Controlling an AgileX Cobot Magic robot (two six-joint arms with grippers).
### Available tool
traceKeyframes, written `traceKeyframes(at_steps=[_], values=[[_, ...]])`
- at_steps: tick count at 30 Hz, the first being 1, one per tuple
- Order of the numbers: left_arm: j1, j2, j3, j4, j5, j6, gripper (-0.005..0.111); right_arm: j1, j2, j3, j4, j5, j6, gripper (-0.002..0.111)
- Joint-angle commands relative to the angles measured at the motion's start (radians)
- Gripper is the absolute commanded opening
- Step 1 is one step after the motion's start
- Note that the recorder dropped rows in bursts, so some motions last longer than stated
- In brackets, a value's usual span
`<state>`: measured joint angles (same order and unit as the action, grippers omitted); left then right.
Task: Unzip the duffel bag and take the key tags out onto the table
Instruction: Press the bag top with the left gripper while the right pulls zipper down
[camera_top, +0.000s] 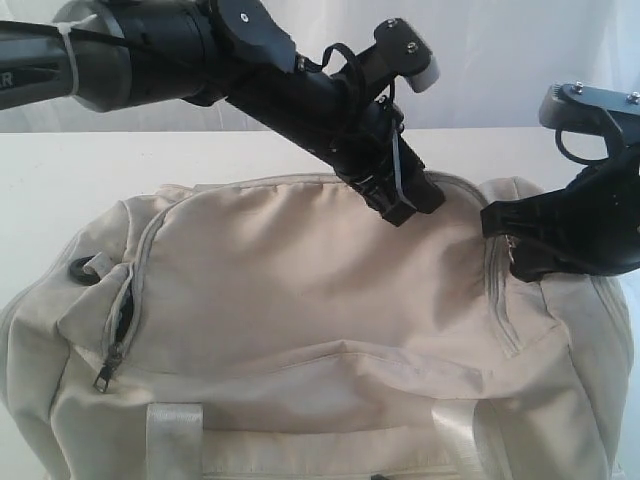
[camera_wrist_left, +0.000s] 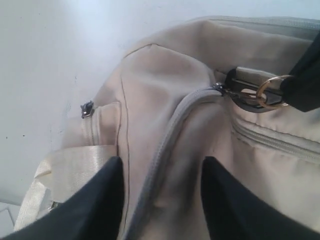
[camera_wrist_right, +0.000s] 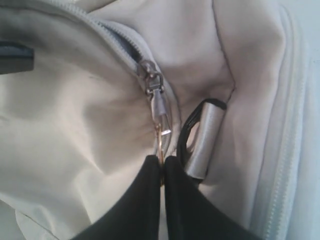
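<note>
My right claw (camera_wrist_right: 162, 170) is clenched on the gold ring (camera_wrist_right: 160, 141) of the zipper pull, right at its fingertips. My left claw (camera_wrist_left: 162, 165) stands released, the grey zipper (camera_wrist_left: 165, 140) running between its fingers. The duffel bag (camera_top: 300, 290) lies beneath both, on the table (camera_top: 60, 180).

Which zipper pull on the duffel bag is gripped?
The gold-ringed pull, pinched in the right gripper; the dark pull at the opposite end hangs untouched.
</note>
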<state>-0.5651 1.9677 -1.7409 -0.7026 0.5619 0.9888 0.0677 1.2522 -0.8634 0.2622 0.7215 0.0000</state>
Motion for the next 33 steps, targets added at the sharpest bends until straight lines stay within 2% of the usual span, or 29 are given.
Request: traceKeyframes(at_steps=[1,5,6,19,33], values=[[-0.005,0.004,-0.007,-0.057,-0.024,0.004,0.03,-0.008,-0.006,0.019,0.006,-0.004,0.007,0.0],[-0.005,0.007,-0.007,-0.081,-0.066,0.004,0.001,-0.008,-0.006,0.026,0.032,-0.003,0.0,0.0],[-0.005,0.009,-0.007,-0.081,-0.074,0.001,0.0,-0.008,-0.006,0.026,0.036,0.003,0.0,0.0],[-0.005,0.012,-0.007,-0.104,-0.159,-0.029,0.0,0.018,-0.055,0.026,0.148,0.103,-0.085,0.0],[-0.005,0.012,-0.007,-0.102,-0.19,-0.029,0.0,0.042,-0.221,0.078,0.145,0.204,-0.085,0.0]])
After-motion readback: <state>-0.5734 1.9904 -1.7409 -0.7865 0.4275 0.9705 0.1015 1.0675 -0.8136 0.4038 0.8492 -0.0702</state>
